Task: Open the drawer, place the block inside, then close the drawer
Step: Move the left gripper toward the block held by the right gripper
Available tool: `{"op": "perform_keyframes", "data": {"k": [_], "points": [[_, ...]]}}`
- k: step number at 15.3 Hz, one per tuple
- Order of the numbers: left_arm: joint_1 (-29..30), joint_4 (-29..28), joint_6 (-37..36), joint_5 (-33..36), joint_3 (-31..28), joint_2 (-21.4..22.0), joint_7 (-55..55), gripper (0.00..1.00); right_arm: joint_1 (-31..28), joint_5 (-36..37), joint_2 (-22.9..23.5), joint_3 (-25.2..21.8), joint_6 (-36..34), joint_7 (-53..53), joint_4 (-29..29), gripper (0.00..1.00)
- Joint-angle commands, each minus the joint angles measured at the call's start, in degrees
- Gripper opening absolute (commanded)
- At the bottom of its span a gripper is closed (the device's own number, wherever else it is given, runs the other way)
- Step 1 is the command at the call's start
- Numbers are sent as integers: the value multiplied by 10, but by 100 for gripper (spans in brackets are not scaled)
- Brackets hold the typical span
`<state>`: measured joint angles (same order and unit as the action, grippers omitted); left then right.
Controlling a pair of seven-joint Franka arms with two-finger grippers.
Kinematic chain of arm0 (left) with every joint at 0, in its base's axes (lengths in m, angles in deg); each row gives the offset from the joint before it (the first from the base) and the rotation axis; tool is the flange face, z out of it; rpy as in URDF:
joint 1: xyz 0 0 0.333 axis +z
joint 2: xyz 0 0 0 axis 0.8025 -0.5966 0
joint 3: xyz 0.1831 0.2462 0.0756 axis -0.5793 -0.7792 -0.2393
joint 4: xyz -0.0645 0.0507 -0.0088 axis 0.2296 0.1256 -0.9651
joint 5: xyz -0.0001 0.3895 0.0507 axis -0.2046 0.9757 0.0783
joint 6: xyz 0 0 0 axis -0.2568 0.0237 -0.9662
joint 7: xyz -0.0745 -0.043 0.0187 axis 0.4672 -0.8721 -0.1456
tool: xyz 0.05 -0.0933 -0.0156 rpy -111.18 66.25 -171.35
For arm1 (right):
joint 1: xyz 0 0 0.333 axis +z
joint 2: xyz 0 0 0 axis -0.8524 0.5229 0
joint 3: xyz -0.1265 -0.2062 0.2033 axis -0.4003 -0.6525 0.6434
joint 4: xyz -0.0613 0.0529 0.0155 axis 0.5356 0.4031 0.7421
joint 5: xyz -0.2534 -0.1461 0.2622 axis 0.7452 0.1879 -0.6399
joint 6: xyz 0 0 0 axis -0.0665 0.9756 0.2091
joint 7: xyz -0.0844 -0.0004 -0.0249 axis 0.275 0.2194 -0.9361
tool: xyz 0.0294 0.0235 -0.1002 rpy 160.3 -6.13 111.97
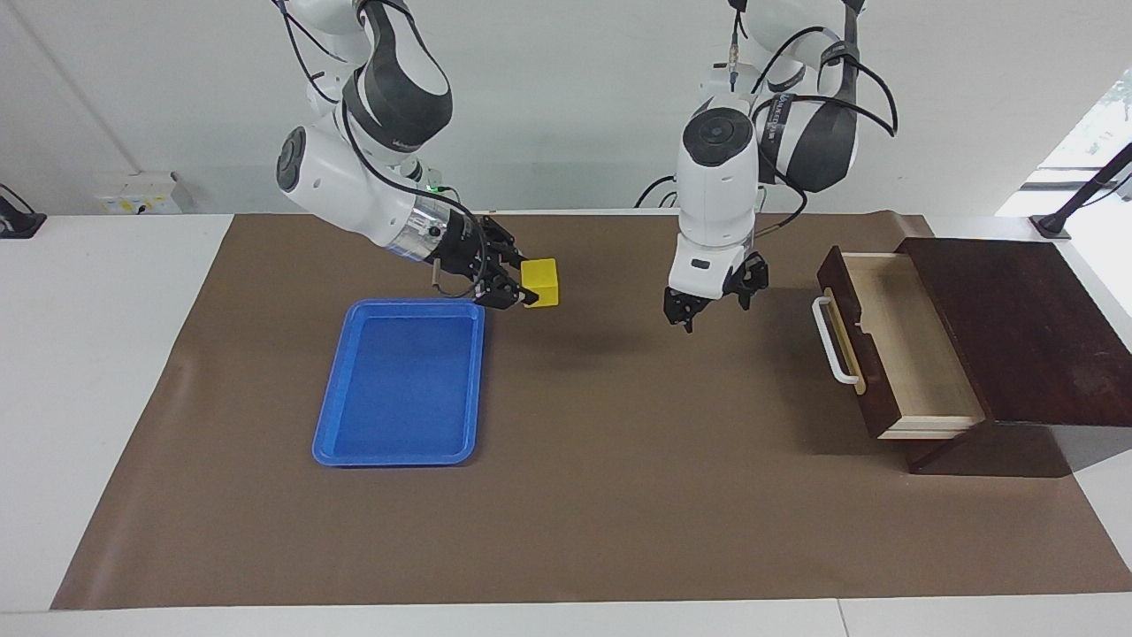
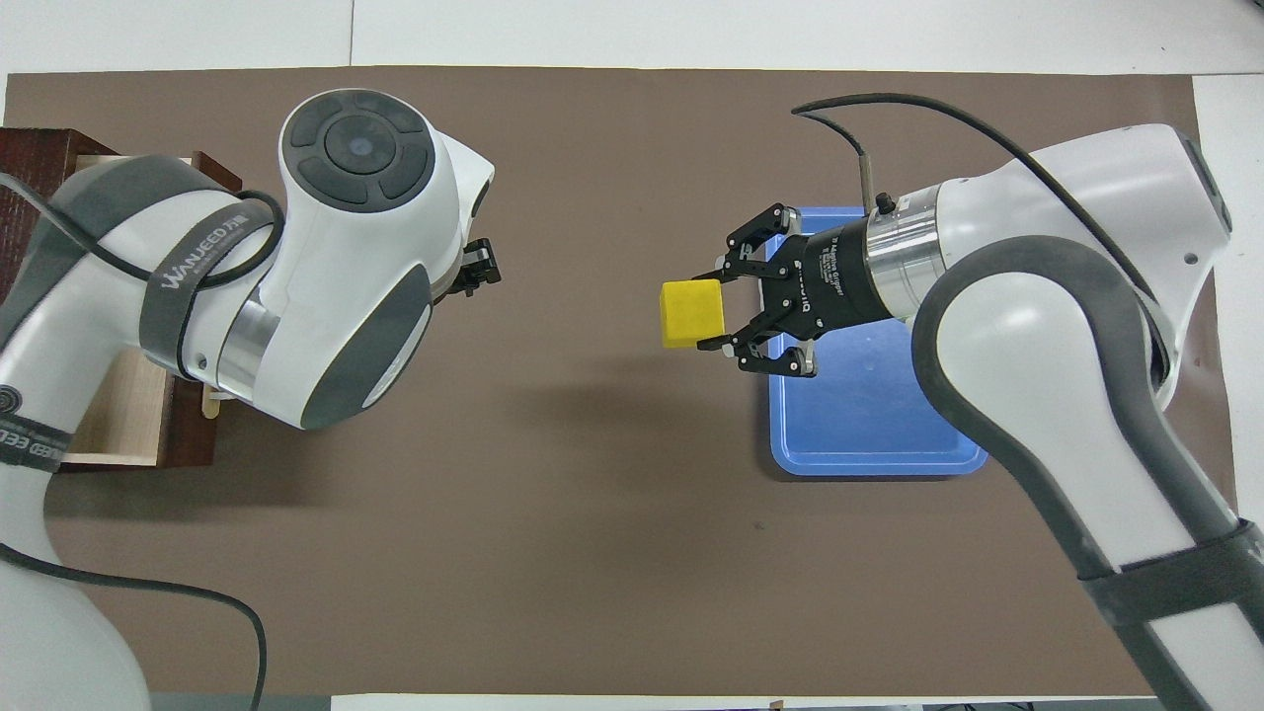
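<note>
Drawer (image 1: 893, 349) first, as the facing view has it: pulled out of its dark wooden box (image 1: 1017, 327) at my left arm's end of the table, pale interior bare, white bar handle (image 1: 829, 338) turned toward the middle of the brown mat (image 1: 619, 495). My left gripper (image 1: 715, 301) hangs in the air over the mat, clear of the handle, its fingers spread and nothing between them. My right gripper (image 1: 522, 290) is clenched on the block (image 1: 541, 282), a small yellow cube carried above the mat just off the middle of the blue tray's side toward the drawer. The tray itself lies flat toward my right arm's end.

From overhead, the block (image 2: 692, 312) sits between my right gripper's (image 2: 713, 311) fingertips, out past the tray's (image 2: 869, 415) edge on the side toward the drawer, with bare mat (image 2: 592, 543) under it. My left arm's big wrist housing covers most of the drawer (image 2: 118, 425); only part of the light-wood inside and the dark front show. Of my left gripper (image 2: 479, 267) only a dark tip peeks out beside the housing, over the mat between drawer and block, well apart from both.
</note>
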<state>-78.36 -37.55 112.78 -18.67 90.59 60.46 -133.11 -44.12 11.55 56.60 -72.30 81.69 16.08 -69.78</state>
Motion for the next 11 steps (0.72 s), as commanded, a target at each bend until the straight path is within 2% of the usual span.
{"op": "perform_keyframes", "data": {"k": [1,2,6,8,11], "points": [[-18,109,-52,-52,-10,-52,-132,100,7,19,7,1,9,23,13,0],[-22,128,-50,-64,-11,-61,-199,100,8,19,7,1,9,23,13,0],[-21,143,-16,-76,-14,-73,-436,100,11,19,7,2,16,33,14,0],[-15,156,-6,-94,-15,-81,-552,100,33,18,8,1,31,36,13,0],[-19,162,-1,-115,-14,-83,-622,100,43,19,12,2,47,49,14,0]]}}
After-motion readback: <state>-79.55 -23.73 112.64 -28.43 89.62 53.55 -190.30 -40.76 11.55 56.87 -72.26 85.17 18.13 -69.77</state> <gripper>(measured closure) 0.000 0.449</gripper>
